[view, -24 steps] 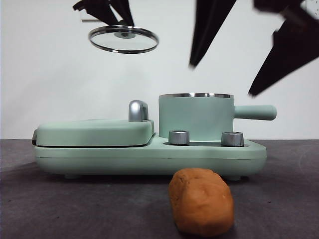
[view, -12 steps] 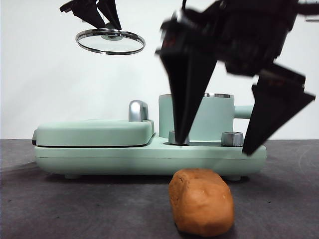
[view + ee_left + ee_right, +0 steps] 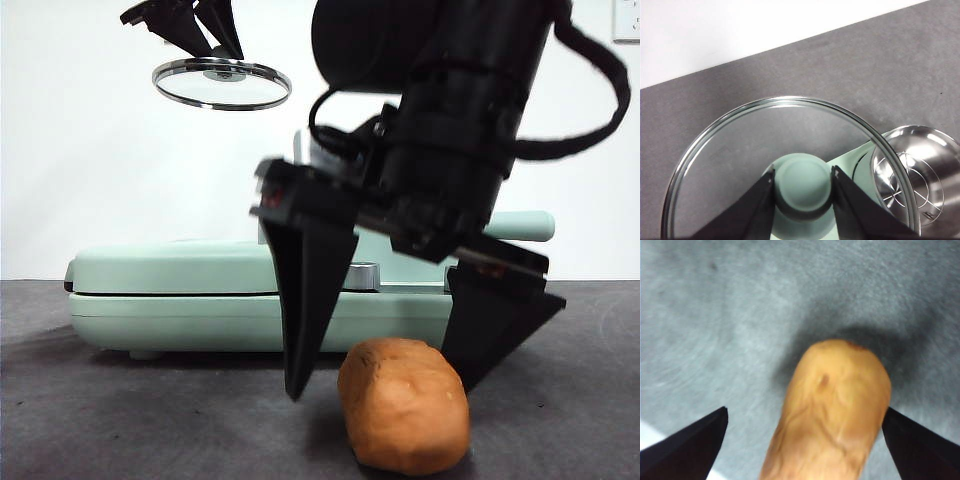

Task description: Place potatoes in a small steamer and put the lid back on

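Right hand straddles smooth oblong potato, jaws apart

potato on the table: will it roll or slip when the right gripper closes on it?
The potato looks rounded and oblong, so it may roll sideways if nudged. Its skin appears smooth and matte, so probably not slippery. The right gripper, open, straddles it; an even squeeze likely holds.

The right end effector is spread wide, its 2 jaws flanking the potato on the grey table.
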{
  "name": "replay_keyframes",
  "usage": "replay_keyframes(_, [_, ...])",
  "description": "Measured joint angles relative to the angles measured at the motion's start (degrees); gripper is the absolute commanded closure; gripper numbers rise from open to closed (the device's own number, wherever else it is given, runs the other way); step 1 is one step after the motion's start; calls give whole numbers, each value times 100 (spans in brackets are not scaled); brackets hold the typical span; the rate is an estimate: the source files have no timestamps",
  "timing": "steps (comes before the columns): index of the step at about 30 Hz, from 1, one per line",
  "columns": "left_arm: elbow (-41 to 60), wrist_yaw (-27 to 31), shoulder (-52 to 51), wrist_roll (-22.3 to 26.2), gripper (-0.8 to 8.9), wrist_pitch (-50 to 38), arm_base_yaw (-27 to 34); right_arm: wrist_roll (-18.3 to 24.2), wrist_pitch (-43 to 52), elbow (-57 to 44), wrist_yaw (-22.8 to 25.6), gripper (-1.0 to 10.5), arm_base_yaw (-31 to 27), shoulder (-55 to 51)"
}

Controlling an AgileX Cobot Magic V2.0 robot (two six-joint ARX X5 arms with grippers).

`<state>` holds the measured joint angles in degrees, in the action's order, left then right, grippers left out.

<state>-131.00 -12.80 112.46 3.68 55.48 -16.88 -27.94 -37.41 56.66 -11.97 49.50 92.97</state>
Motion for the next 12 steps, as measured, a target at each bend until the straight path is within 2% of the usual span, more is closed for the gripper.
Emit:
replay_keyframes(4, [0,0,2,0,756,0,0,-2,-11,-2,11,778,0,103])
replay_keyframes(6, [0,0,2,0,756,0,0,0,-4,-2,4,873,0,103])
replay_keyframes(12, [0,0,0,0,756,0,0,48,-332,223,-4,877,-90,103])
